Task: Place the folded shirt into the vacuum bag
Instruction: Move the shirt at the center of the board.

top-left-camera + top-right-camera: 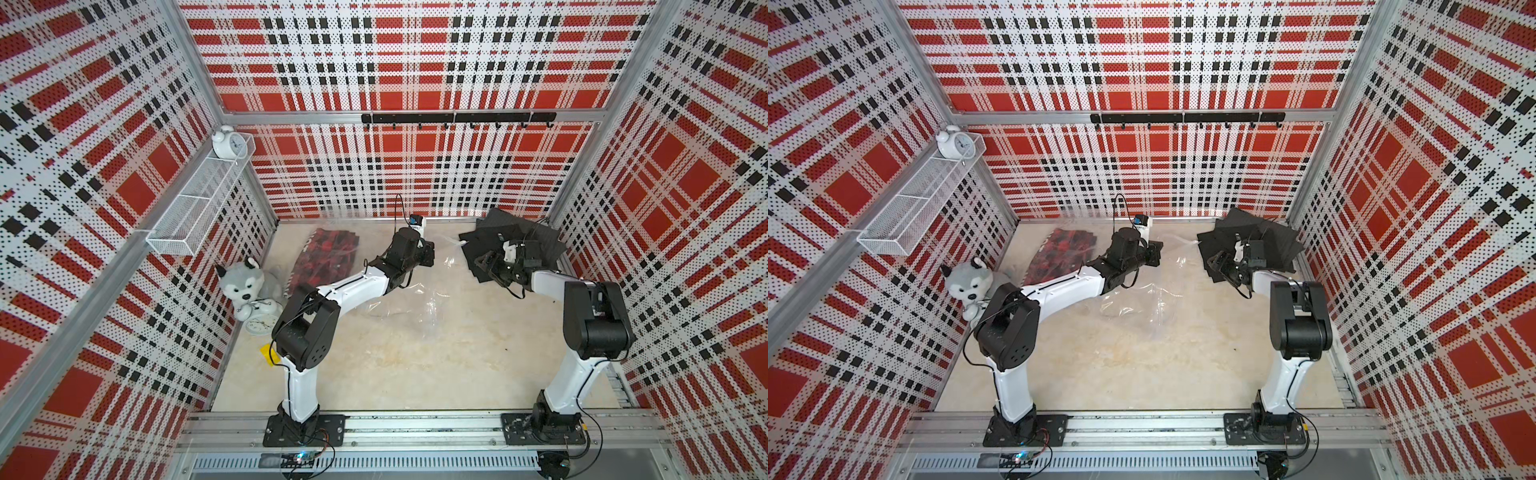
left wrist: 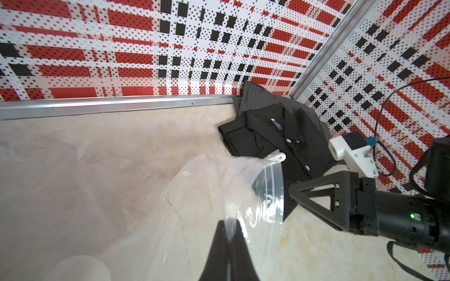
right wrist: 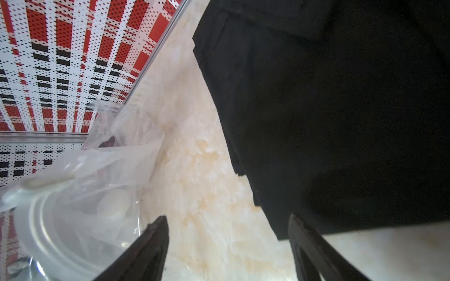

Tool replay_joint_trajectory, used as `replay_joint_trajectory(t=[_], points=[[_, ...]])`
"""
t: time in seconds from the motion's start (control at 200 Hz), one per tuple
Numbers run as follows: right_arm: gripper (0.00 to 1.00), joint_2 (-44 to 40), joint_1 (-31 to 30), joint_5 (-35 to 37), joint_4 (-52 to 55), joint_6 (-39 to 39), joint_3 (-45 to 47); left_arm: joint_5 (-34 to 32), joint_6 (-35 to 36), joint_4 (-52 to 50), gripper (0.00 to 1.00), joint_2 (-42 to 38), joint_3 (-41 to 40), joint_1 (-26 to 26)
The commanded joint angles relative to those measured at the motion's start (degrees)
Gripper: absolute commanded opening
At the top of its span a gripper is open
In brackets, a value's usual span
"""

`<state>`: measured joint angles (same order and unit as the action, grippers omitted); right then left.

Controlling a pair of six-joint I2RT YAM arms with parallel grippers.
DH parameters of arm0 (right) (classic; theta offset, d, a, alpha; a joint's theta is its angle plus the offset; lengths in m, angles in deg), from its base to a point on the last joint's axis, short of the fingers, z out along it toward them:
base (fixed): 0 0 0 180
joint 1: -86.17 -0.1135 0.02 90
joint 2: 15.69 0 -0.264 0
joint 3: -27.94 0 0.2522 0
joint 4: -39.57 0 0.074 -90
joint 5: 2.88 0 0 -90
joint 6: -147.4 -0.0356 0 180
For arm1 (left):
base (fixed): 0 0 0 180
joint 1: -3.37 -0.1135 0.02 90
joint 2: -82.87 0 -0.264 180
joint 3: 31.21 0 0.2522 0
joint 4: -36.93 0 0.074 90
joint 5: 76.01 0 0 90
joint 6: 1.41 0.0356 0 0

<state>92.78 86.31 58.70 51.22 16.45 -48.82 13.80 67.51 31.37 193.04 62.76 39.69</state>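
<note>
The shirt (image 1: 484, 245) is lying folded at upper right, outside the bag (image 1: 419, 299), which is holding a red garment (image 1: 326, 257). The left gripper (image 2: 227, 222) is pinching the bag's rim. The right gripper (image 3: 228, 217) is gaping beside the shirt, whose tag (image 2: 276, 124) is too small to read.

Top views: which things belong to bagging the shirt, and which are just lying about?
Job: vacuum bag, pinched by left gripper; folded black shirt; open right gripper by it.
Lying about: plush husky, shelf alarm clock, table alarm clock, wire shelf, hook rail.
</note>
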Motion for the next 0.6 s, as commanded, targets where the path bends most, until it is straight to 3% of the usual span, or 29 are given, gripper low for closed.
replay_joint_trajectory(t=[0.0, 0.13, 0.271, 0.316, 0.596], points=[[0.8, 3.0, -1.1, -1.5, -1.1, 0.3, -3.3, 1.4, -1.7, 1.3, 0.0, -2.1, -0.8, 0.1], [0.79, 5.0, -1.7, 2.0, 2.5, 0.9, -3.7, 1.5, -1.7, 1.5, 0.0, -2.0, -0.8, 0.1], [0.79, 3.8, -2.0, 3.0, 3.2, 1.0, 1.8, 1.5, -1.7, 1.5, 0.0, -2.2, -1.3, -0.1], [0.79, 2.3, -2.4, 7.3, 4.7, 1.8, 4.6, 1.5, -1.7, 1.4, 0.0, -2.2, -1.4, -0.1], [0.81, -11.5, -2.7, 11.7, 8.0, 2.5, 18.6, 2.2, -2.2, 1.8, 0.0, -2.2, -1.2, 0.2]])
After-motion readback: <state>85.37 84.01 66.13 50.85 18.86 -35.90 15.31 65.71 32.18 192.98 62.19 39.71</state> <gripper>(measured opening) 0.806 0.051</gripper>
